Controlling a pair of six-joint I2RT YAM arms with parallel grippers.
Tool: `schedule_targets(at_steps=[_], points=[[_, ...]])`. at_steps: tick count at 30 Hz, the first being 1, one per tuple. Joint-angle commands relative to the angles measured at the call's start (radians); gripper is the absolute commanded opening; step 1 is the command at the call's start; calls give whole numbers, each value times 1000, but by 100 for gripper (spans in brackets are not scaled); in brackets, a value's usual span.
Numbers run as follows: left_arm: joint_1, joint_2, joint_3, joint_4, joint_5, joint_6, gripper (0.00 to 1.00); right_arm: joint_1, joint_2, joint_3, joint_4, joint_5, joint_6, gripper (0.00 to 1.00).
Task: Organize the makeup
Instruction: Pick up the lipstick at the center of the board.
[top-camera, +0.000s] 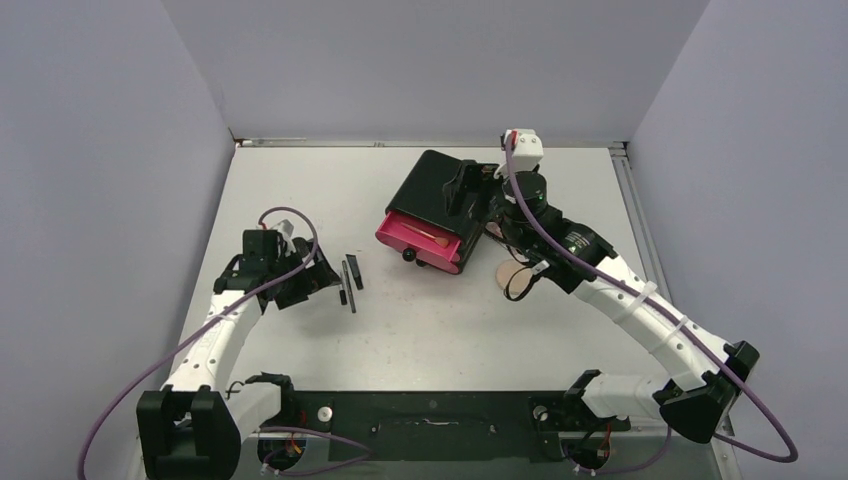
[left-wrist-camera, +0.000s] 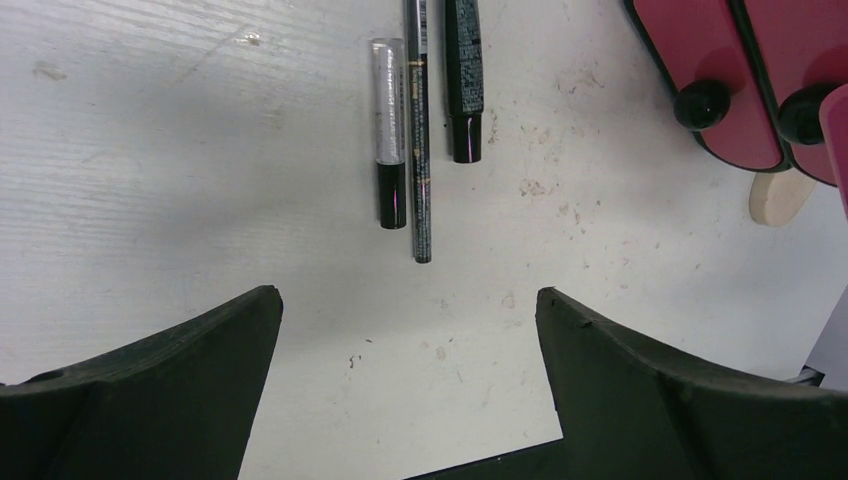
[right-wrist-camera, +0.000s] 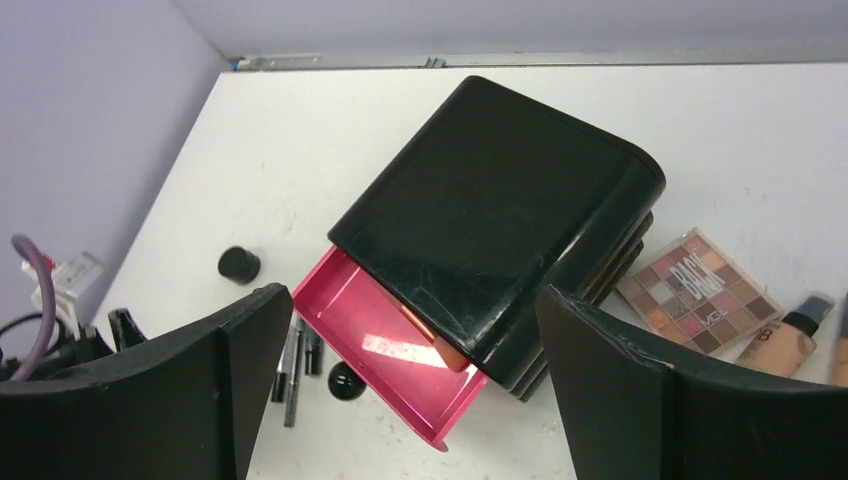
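Count by kind:
- Black cabinet (right-wrist-camera: 500, 200): one, with one pink drawer (right-wrist-camera: 370, 330) open.
- Slender sticks: three, namely a clear-capped tube (left-wrist-camera: 388, 130), a thin pencil (left-wrist-camera: 418, 150) and a thicker black pen (left-wrist-camera: 463, 80).
- Eyeshadow palette (right-wrist-camera: 700, 290): one.
- Small black jar (right-wrist-camera: 239, 264): one.
- Peach disc (left-wrist-camera: 778, 198): one.
- Orange-handled brush (top-camera: 425, 236): one.
- Tan tube (right-wrist-camera: 795, 338): one; a possible second is cut off at the frame edge.

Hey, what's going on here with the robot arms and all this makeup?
Two robot arms are tidying things into a black cabinet. One pink drawer is pulled open with an orange-handled brush inside. The right gripper hangs open and empty above it. The left gripper, also open, hovers near the pencils lying on the table. A palette and a tube lie beside the cabinet.
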Motion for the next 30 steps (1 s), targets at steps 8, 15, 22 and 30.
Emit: schedule_targets(at_steps=[8,15,22,30], points=[[42,-32,-7,66,114,-16,96,-16,-252,-326,504,33,142,90],[11,104,33,21,72,7,98,-28,-245,-209,259,152,109,90],[-127,227,114,-48,-214,-41,84,-59,-215,-198,199,190,191,92],[-130,310,237,-63,-303,-46,68,-82,-185,-186,177,140,216,97]])
